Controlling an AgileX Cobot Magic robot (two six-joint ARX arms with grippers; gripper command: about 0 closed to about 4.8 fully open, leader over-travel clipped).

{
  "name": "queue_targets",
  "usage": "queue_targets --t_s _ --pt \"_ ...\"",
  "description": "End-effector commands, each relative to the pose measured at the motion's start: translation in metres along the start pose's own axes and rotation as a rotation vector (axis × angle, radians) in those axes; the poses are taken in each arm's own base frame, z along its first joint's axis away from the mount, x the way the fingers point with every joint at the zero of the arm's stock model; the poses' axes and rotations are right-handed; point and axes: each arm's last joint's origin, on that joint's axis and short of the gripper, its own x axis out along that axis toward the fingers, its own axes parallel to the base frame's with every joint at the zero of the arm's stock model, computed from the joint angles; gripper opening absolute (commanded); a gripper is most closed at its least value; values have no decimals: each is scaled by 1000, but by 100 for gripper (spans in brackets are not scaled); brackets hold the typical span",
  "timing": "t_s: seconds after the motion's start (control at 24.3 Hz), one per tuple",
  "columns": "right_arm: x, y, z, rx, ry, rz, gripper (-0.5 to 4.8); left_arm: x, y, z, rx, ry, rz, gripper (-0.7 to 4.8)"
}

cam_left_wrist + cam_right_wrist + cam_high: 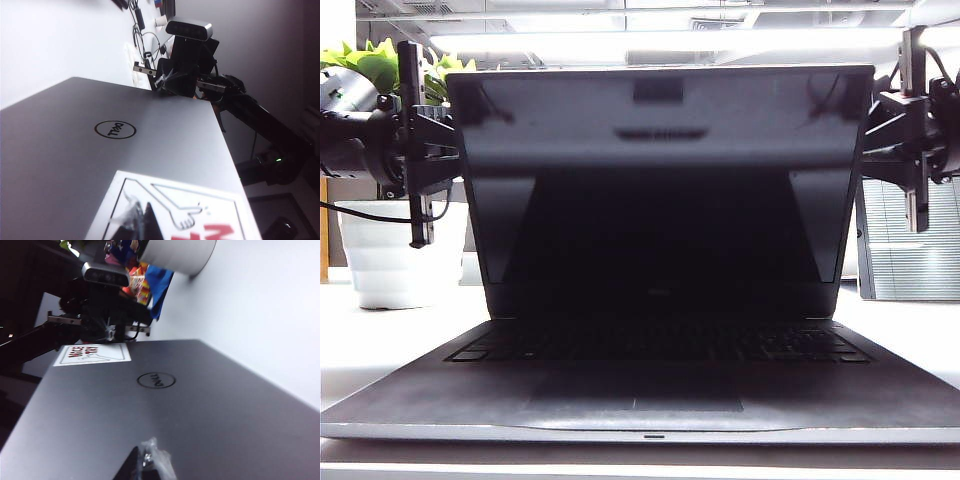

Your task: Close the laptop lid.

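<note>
The laptop (640,395) stands open facing the exterior camera, dark palm rest in front. The laptop lid (660,180) is raised, its black screen leaning a little forward. My left gripper (455,140) sits behind the lid's upper left corner and my right gripper (868,125) behind its upper right corner. In the left wrist view the left gripper (137,222) is shut, its tip on the white sticker (200,210) on the silver lid (75,150). In the right wrist view the right gripper (145,465) is shut, its tip against the lid (200,410).
A white pot (390,250) with a green plant stands behind the laptop on the left. A grey slatted panel (910,250) is at the back right. Cables (137,25) and colourful items (145,285) lie on the white table behind the lid.
</note>
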Motion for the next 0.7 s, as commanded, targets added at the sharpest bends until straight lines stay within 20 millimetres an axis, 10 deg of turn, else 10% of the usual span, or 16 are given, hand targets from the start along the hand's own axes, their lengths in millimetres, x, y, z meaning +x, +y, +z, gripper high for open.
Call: queue_targets --t_s 0.04,0.7 --pt "3 3 -6 20 31 43 -1 4 0 -6 -43 20 -13 -5" --pt "6 -7 -54 45 115 48 -1 5 8 -66 13 68 -11 -5"
